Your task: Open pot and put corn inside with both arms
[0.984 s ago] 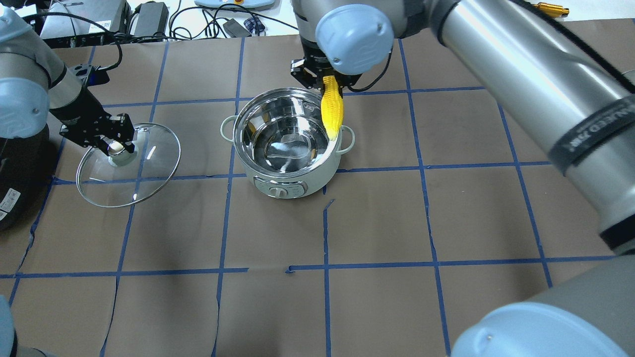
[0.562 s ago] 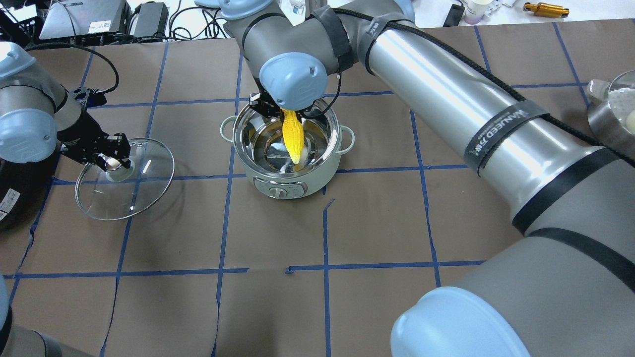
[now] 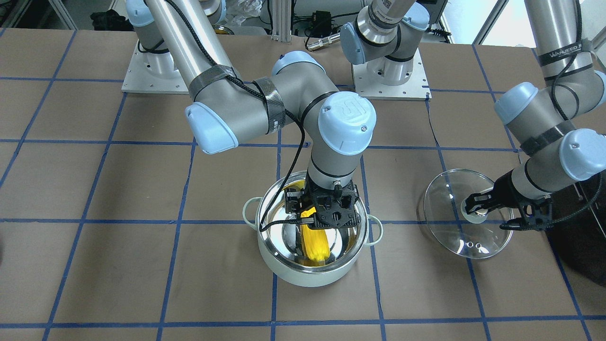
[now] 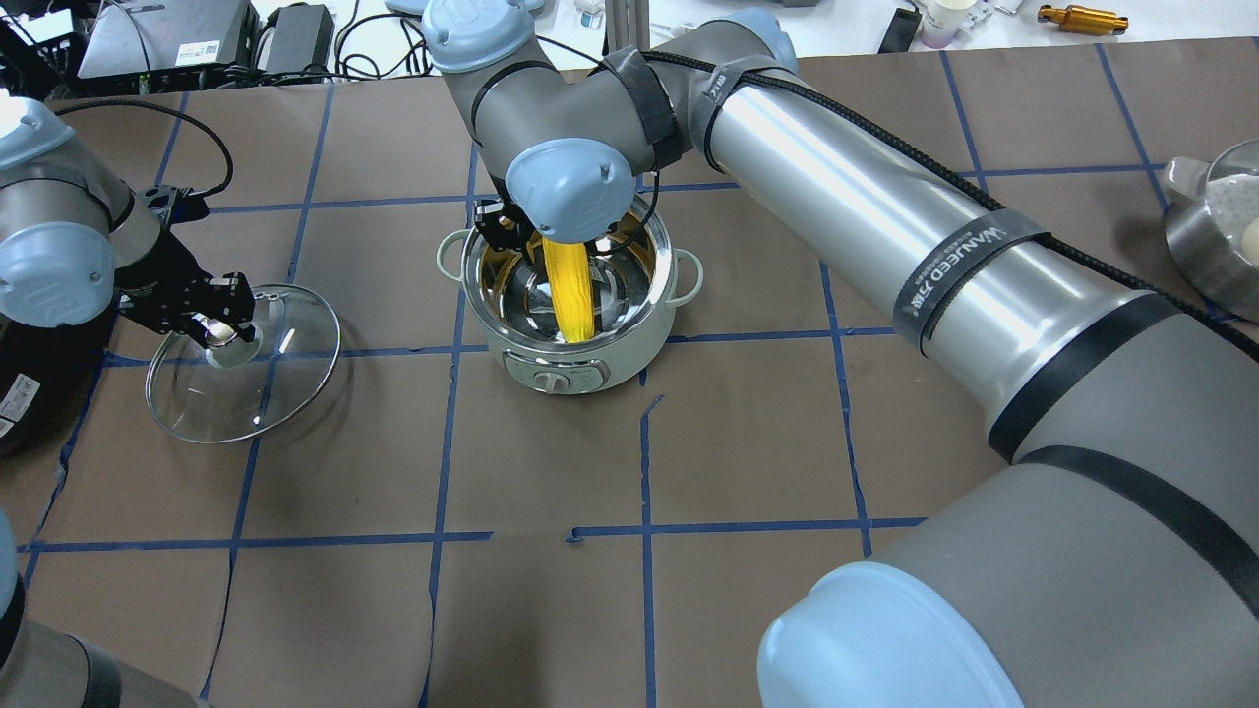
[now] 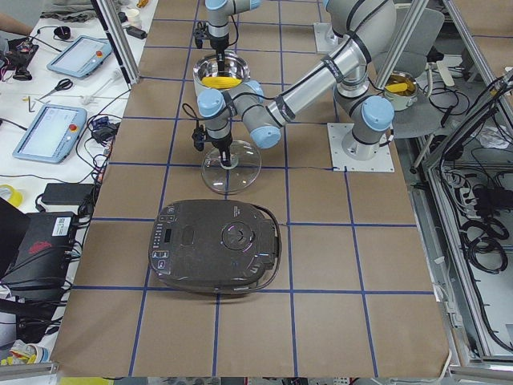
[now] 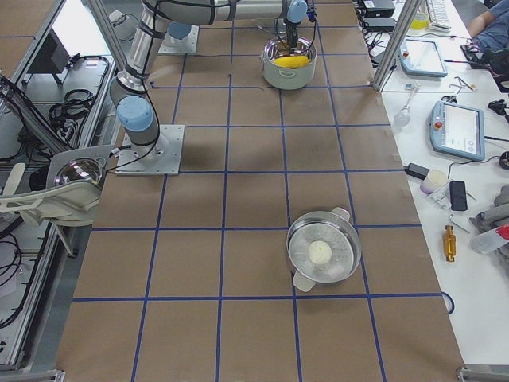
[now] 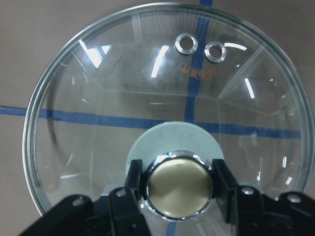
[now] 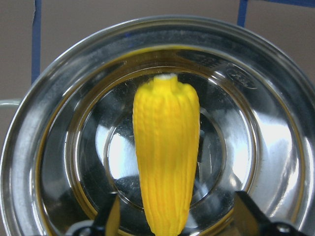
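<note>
The mint-green pot [image 4: 551, 371] stands uncovered in the middle of the table, also seen in the front view as pot [image 3: 307, 277]. The yellow corn [image 4: 570, 295] is just dropping inside toward the steel bottom, corn [image 8: 165, 162]. My right gripper [image 3: 326, 219] hangs just over the pot's rim, open, with steel showing between each finger and the cob. To the left, the glass lid [image 4: 275, 393] sits tilted, low over the table. My left gripper [image 7: 177, 189] is shut on its knob, left gripper [image 4: 224, 329].
A large black appliance [image 5: 216, 245] sits beyond the lid at the table's left end. A steel pot with a white item inside [image 6: 322, 253] stands at the far right. Cables and devices [image 4: 295, 29] line the back edge.
The right arm carried the corn from over the pot's right rim into the pot, lowered it and opened. The left gripper moved the lid slightly left and down.
</note>
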